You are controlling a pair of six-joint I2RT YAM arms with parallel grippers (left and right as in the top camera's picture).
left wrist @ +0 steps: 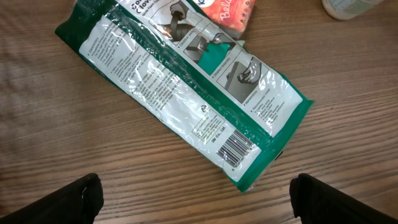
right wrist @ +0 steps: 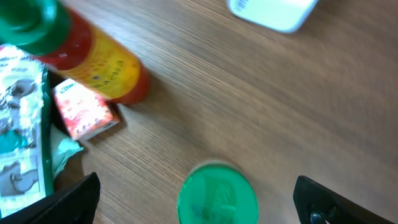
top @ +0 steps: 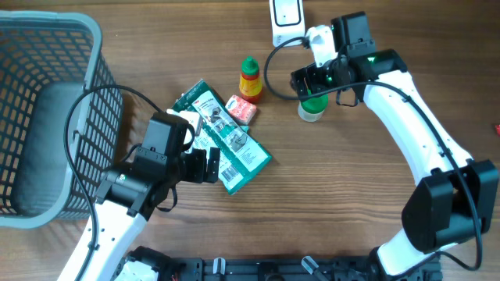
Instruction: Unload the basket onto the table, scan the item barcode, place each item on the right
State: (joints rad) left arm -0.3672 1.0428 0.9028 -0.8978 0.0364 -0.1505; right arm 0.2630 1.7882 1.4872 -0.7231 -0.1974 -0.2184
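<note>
Overhead: one grey basket (top: 47, 47) stands left. Outside it on the table (top: 351, 195) are one green packet (top: 234, 148), one pink box (top: 241, 108), one sauce bottle (top: 249, 78) and one green-lidded jar (top: 312, 107). The left gripper (top: 209, 165) gapes beside the packet, and the right gripper (top: 312, 90) gapes above the jar.
Left wrist: the packet's one barcode (left wrist: 239, 148) faces up.
Right wrist: the jar sits between the spread fingers (right wrist: 68, 199).

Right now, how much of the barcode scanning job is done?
Nothing looks done yet. In hand: both claws are open and empty, the left claw above the green packet, whose barcode faces up, the right claw above the green-lidded jar. Left: pick an item up and show its barcode to the white scanner.
</note>
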